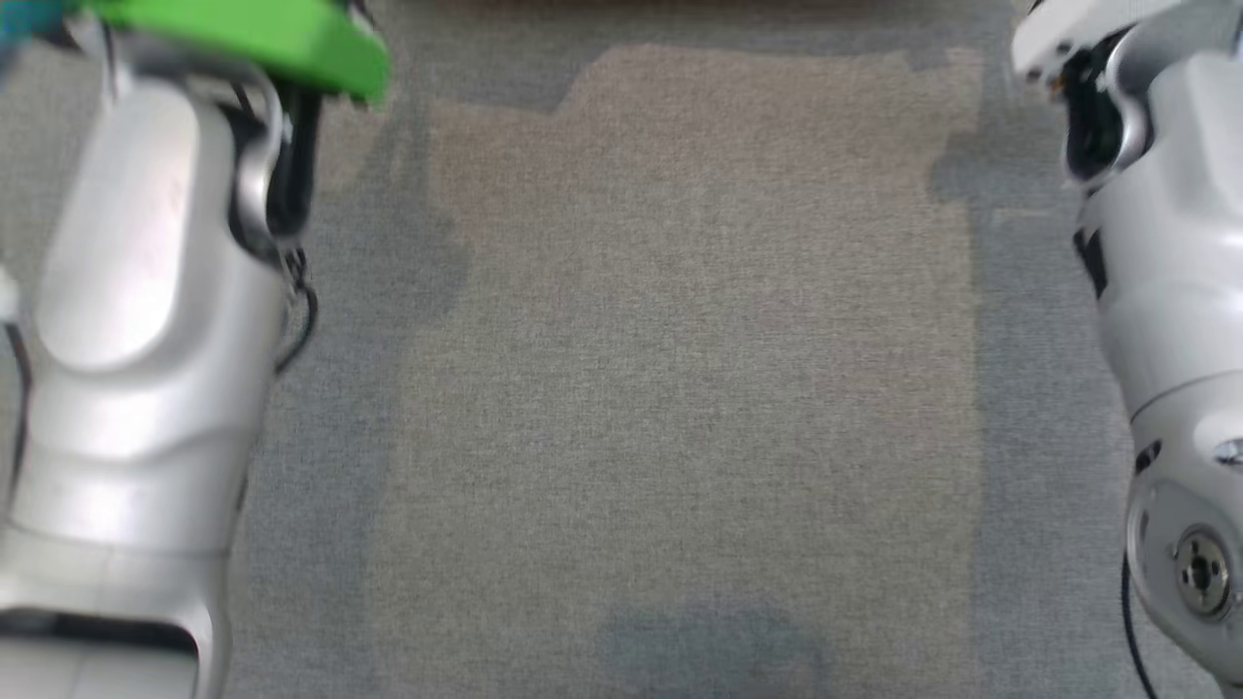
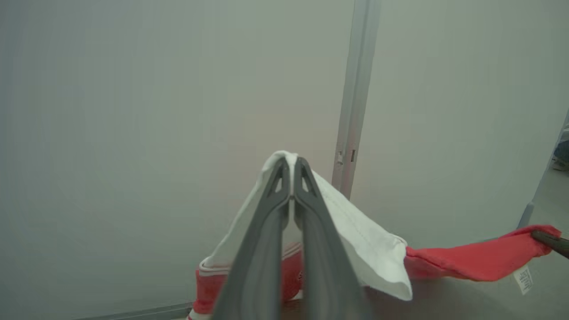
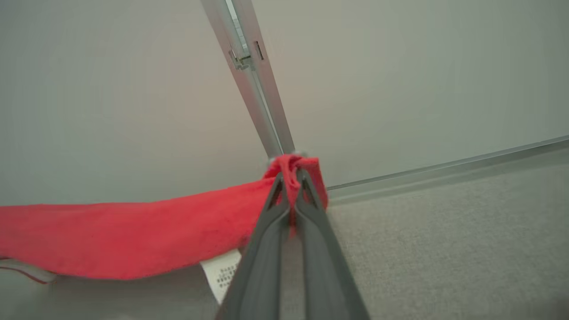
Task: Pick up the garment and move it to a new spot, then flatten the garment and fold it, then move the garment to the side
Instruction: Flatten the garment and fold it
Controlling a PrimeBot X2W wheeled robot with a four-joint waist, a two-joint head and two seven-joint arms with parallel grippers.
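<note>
garment (image 2: 373, 249) is up in the air, strung between both grippers, red and white fabric

left wrist view: white section is draped over the tip of the left gripper (image 2: 292, 178). Jaws are together, clamped on a white fold, cloth poking out just past the tips at 12 o'clock. White panel falls away toward 4 o'clock, then goes red and runs out to 3 o'clock, where a dark finger (image 2: 552, 242) of the right gripper (image 3: 290, 178) pinches the far end. More red with a white stripe hangs behind the left fingers at 7 o'clock; can't tell if that lower part touches the floor. care label (image 2: 524, 279) dangles under the red end at 4 o'clock

right wrist view: right jaws are closed on a bunched red corner, red wrapped round both tips. Red span sags slightly from centre out to 9 o'clock, clear of the carpet (image 3: 444, 249). Label sits just left of the fingers at 7 o'clock

behind the garment: plain pale wall (image 3: 111, 89), metal post (image 3: 253, 75) running from 12 o'clock down to the tips, baseboard (image 3: 444, 171) along the wall/carpet joint toward 3 o'clock

head view: grey carpet with a lighter brownish patch in the middle, blurred. left forearm (image 1: 146, 340) at 9 o'clock, right forearm (image 1: 1175, 291) at 3 o'clock, both reaching up out of frame. green part (image 1: 282, 39) at 11 o'clock on top of the left arm
</note>
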